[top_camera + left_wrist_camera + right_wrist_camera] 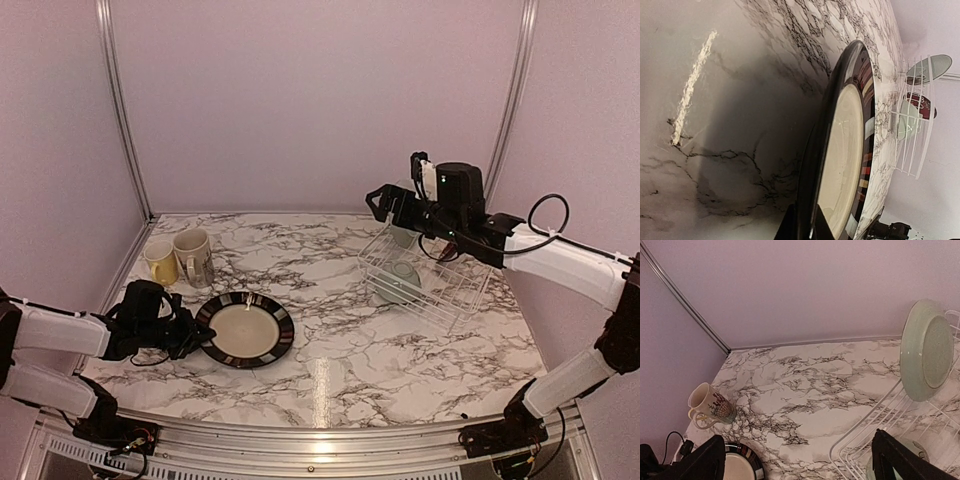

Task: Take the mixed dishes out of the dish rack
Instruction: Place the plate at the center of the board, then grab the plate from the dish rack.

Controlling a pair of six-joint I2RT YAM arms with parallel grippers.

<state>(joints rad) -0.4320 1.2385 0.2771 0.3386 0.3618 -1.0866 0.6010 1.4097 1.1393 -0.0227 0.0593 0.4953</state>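
My left gripper point(200, 337) is shut on the near left rim of a black-rimmed plate point(245, 332) with a pale centre, which is held tilted just off the marble table. In the left wrist view its jaws straddle the plate's rim point(840, 150). A small yellow mug point(160, 263) and a cream printed mug point(195, 257) stand at the back left. The white wire dish rack point(470, 290) at the right holds a pale-green dish on edge point(925, 350), another pale-green dish point(403, 278) and a red plate point(922, 105). My right gripper point(383, 205) hovers open and empty over the rack's far left corner.
Pale walls with metal corner posts point(120, 110) close the table at the back and sides. A metal rail point(320, 440) runs along the near edge. Bare marble point(330, 280) lies between the plate and the rack.
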